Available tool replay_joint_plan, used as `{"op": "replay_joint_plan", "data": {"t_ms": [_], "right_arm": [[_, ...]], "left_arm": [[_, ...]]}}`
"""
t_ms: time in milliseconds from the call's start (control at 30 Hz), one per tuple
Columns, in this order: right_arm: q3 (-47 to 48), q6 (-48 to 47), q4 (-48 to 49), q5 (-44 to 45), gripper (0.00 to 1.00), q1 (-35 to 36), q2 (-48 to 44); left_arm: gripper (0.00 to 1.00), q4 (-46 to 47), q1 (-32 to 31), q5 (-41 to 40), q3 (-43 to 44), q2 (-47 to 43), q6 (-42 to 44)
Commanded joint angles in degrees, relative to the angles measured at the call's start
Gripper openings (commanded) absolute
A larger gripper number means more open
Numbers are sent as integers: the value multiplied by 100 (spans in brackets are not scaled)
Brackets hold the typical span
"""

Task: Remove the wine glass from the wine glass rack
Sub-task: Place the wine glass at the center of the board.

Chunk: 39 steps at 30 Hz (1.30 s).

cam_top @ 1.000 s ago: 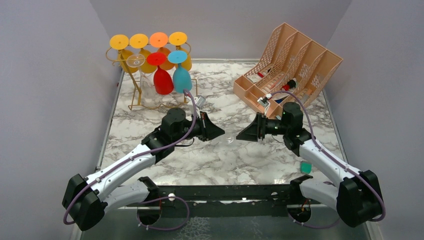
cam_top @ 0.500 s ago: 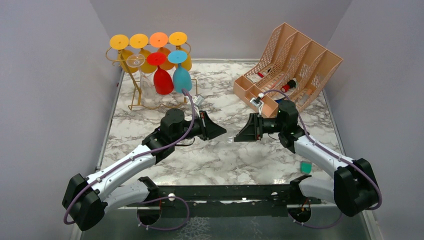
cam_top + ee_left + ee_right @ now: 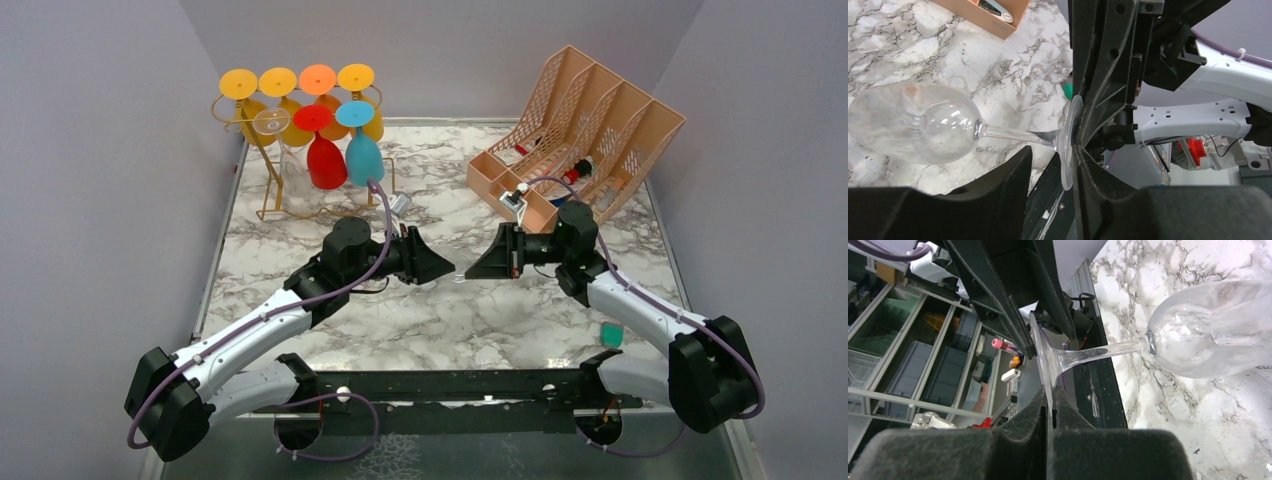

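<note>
1. My right hand is pinched tight on the rim of the foot of the wine glass, which hangs upside down over the marble surface, midway between the two arms.
2. My left hand has its fingers apart, with the rim of the foot between them.
3. The glass is clear, with a round bowl, a slim stem and a flat disc foot.
4. It is well apart from the gold wire wine glass rack at the far left, where coloured glasses hang upside down.
</note>
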Motion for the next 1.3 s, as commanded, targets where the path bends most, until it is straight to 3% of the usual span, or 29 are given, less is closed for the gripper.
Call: {"op": "replay_joint_plan", "data": {"t_ms": [0, 500, 767, 833, 1000, 1133, 1267], "right_arm": [[214, -358, -113, 228, 1, 44, -277], [297, -637, -367, 142, 1, 92, -387], [351, -734, -406, -55, 1, 132, -409], [372, -796, -478, -13, 6, 132, -431], [667, -1405, -1501, 542, 40, 130, -644], [904, -1842, -2453, 1607, 49, 132, -964], [1094, -2113, -3052, 2572, 51, 124, -1221]], "left_arm": [[41, -257, -35, 302, 193, -3, 160], [27, 142, -96, 966, 255, 435, -61], [0, 278, -123, 987, 211, 483, 42], [0, 260, -127, 1126, 224, 486, 222], [0, -99, -131, 1187, 184, 215, 1048], [0, -256, -131, 1133, -147, -258, 1825], [0, -62, -127, 1168, -619, -859, 2457]]}}
